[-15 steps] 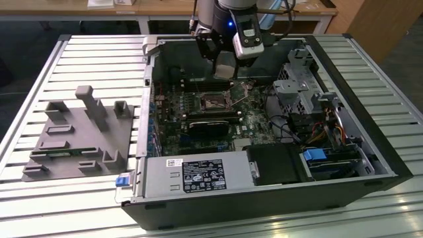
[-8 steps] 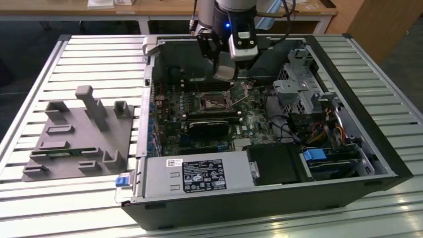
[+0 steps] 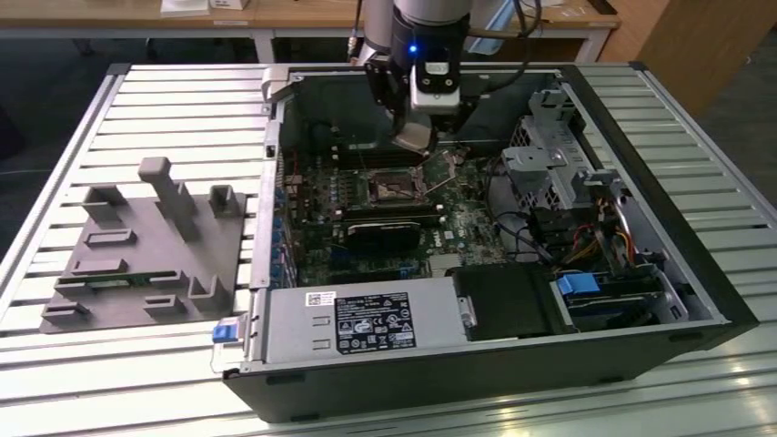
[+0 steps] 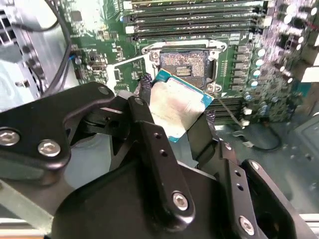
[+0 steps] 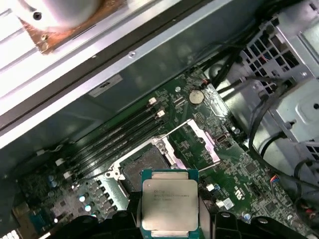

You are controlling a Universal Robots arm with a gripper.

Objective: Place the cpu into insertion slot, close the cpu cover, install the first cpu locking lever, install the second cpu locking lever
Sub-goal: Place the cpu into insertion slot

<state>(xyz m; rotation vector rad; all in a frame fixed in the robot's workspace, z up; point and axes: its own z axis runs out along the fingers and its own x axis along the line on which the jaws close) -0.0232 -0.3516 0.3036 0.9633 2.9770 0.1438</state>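
1. Currently the gripper (image 4: 177, 102) has its jaws clamped on the cpu (image 4: 174, 107), one finger on each of two opposite edges, with the pale metal top showing between them.
2. The insertion slot (image 5: 142, 167) lies just beyond the fingertips, apart from the held cpu, its dark centre uncovered.
3. The cpu cover (image 5: 204, 142) stands swung open beside the slot, off to one side of the jaws.
4. Long black memory slots (image 5: 119, 132) run past the slot, farther from the jaws.
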